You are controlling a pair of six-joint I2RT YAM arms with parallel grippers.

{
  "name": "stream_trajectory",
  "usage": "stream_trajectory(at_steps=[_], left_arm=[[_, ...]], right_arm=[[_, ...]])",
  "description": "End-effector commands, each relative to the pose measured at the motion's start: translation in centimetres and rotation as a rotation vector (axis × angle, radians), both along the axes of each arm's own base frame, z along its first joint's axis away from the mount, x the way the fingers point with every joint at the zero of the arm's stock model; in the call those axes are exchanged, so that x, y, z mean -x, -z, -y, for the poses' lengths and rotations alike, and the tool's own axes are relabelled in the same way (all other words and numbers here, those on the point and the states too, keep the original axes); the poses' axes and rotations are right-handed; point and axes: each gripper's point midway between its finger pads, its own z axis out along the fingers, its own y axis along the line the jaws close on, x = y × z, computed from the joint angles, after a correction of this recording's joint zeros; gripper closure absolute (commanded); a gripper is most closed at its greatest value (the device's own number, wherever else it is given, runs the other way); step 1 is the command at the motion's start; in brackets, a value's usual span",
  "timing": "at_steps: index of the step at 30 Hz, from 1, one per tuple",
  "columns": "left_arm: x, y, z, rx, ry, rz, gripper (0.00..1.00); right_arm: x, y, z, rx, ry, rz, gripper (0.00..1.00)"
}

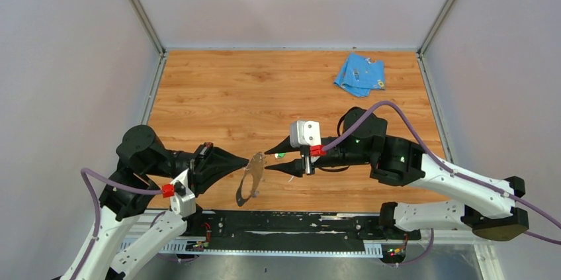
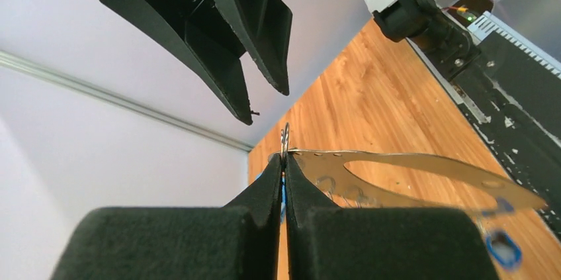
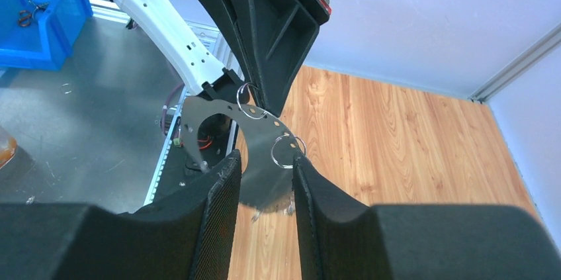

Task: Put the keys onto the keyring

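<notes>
1. Looking down from above, we find the keyring [image 1: 253, 175] held off the table [image 1: 218, 88] at lower centre of the frame, between the two arms.
2. We note the left gripper [image 1: 247, 160] reaching in from the left, its fingers pressed together on the keyring's upper edge. The left wrist view confirms this: the two pads meet on the thin metal, and the band runs off toward the right of that frame.
3. We see the right gripper [image 1: 274, 161] coming from the right with its fingers apart, tips just beside the keyring. In its own wrist view the band's lower end sits in the gap between the fingers. We cannot tell whether either finger touches it.
4. We count two small wire rings [image 3: 288, 151] threaded through holes in the band.
5. We spot a green speck [image 1: 281, 155] between the right fingers, too small to identify.
6. We note a blurred blue shape [image 2: 503, 249] under the band's far end, lower right of the left wrist view.
7. We log a light-blue cloth [image 1: 359, 73] lying at the upper right of the table, well apart from both arms.
</notes>
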Motion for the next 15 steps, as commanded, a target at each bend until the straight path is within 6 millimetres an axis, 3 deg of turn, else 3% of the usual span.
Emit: stream_trajectory(at_steps=[1, 10, 15], left_arm=[[0.9, -1.9, -0.2, 0.045, 0.039, 0.132, 1.00], [0.8, -5.0, 0.5, 0.129, 0.057, -0.129, 1.00], [0.7, -4.7, 0.7, 0.114, 0.066, -0.175, 1.00]], right_arm=[[1.2, -2.7, 0.2, -0.126, -0.060, 0.059, 0.63], [2.4, -3.9, -0.3, -0.212, -0.139, 0.111, 0.64], [2.1, -4.7, -0.5, -0.246, -0.122, 0.157, 0.65]])
